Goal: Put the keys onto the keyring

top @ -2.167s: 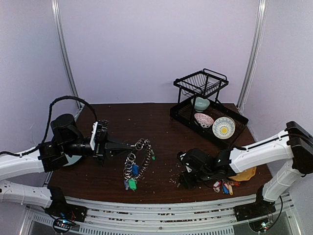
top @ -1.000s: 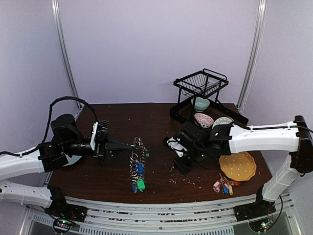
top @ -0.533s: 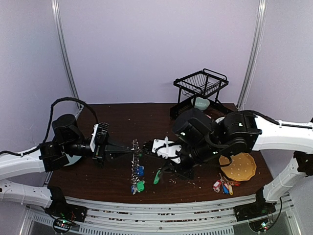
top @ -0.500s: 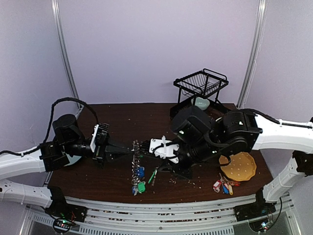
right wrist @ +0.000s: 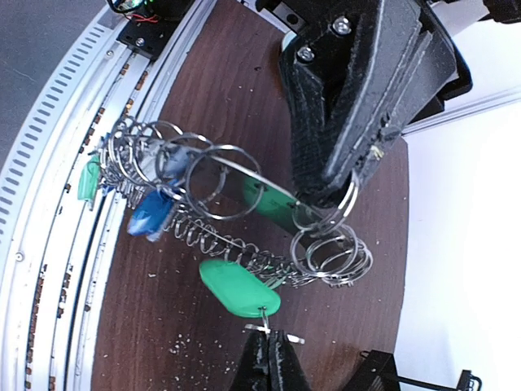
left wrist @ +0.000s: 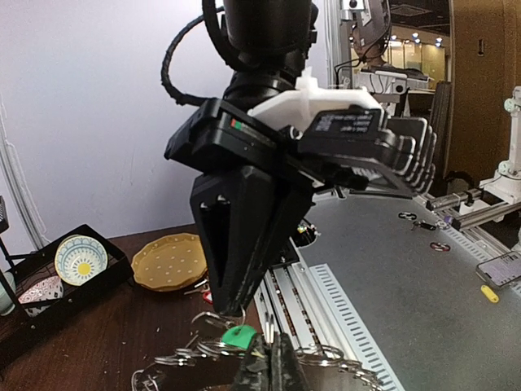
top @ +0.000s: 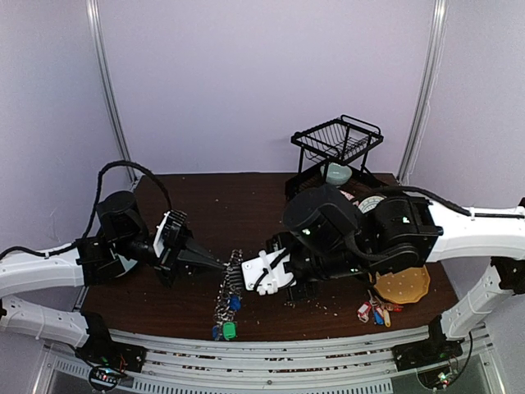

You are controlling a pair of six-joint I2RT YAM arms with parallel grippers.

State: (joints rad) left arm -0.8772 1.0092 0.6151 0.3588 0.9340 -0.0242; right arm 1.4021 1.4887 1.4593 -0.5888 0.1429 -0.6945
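Observation:
The keyring [top: 230, 283], a big silver ring strung with small loops and green and blue tagged keys, hangs over the brown table. My left gripper [top: 223, 265] is shut on its wire; in the left wrist view the gripper [left wrist: 273, 366] pinches the wire with loops of the keyring [left wrist: 366, 376] to each side. My right gripper [right wrist: 269, 358] is shut on the small metal loop of a green-tagged key [right wrist: 240, 287], which it holds just beside the keyring's coil of loops [right wrist: 236, 244]. From above, the right gripper [top: 242, 279] sits close against the ring's right side.
A loose bunch of red, yellow and blue tagged keys [top: 376, 312] lies near the front right, by a yellow plate [top: 402, 286]. A black dish rack [top: 344, 176] with bowls stands at the back right. Crumbs dot the table. The two grippers nearly touch.
My right arm has swung from the table's right front over to the keyring, carrying the green-tagged key. The left gripper has shifted forward and lower with the ring.

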